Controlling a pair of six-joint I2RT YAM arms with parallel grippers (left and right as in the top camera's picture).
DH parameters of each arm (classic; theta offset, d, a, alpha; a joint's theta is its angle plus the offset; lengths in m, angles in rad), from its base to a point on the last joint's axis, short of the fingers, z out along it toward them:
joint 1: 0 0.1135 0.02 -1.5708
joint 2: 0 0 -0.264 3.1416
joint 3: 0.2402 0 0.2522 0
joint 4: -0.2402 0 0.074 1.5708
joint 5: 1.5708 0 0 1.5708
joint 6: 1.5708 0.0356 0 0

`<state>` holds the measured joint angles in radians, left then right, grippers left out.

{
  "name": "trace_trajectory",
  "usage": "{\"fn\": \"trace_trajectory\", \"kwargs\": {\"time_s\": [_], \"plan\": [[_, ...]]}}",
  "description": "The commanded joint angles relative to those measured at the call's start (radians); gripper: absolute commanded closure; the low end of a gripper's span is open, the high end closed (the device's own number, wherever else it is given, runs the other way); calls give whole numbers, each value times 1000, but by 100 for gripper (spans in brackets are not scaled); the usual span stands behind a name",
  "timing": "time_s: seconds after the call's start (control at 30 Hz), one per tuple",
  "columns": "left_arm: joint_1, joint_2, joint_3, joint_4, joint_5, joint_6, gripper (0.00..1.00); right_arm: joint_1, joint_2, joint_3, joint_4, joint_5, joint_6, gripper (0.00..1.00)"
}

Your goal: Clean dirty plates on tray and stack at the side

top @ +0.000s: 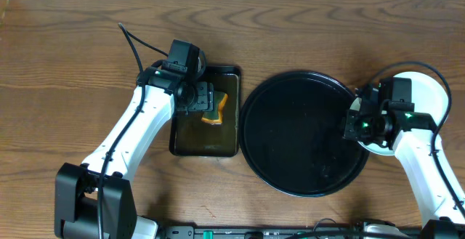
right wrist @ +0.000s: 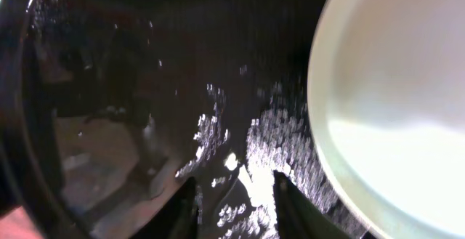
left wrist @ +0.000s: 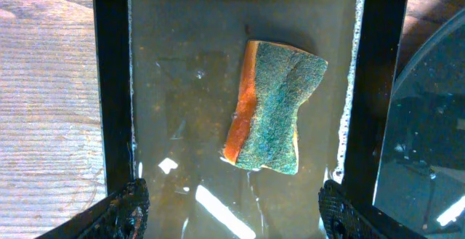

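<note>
While both gape empty, left claw (left wrist: 234, 211) hovers over sponge (left wrist: 272, 108), right claw (right wrist: 234, 208) over tray (right wrist: 109, 57).

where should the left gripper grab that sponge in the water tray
Probably across the sponge at its narrowed middle, pinching the two long sides, from straight above. It lies flat in the water, green face up, its short width lined up with the open left gripper.

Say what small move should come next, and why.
Probably close the right end effector on the plate's rim: the left one hangs open over the sponge lying in the rectangular tray, the round tray holds no plates, and a plate sits beside it.
</note>
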<state>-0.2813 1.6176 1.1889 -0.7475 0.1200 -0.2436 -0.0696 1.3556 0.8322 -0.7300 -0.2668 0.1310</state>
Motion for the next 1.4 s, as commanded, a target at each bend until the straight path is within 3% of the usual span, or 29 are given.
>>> {"fn": "trace_trajectory", "kwargs": {"time_s": [0.0,0.27,0.57,1.0,1.37], "plan": [[5,-4,18,1,-16,-6,24,44,5,-2,43,61,-86,62],[5,-4,18,1,-16,-6,24,135,32,-2,43,391,-102,66],[5,-4,18,0,-16,-6,24,138,133,-2,47,443,-99,66],[5,-4,18,1,-16,-6,24,138,202,-2,86,544,-50,99],[5,-4,18,0,-16,-6,24,125,202,34,172,585,-53,99]]}}
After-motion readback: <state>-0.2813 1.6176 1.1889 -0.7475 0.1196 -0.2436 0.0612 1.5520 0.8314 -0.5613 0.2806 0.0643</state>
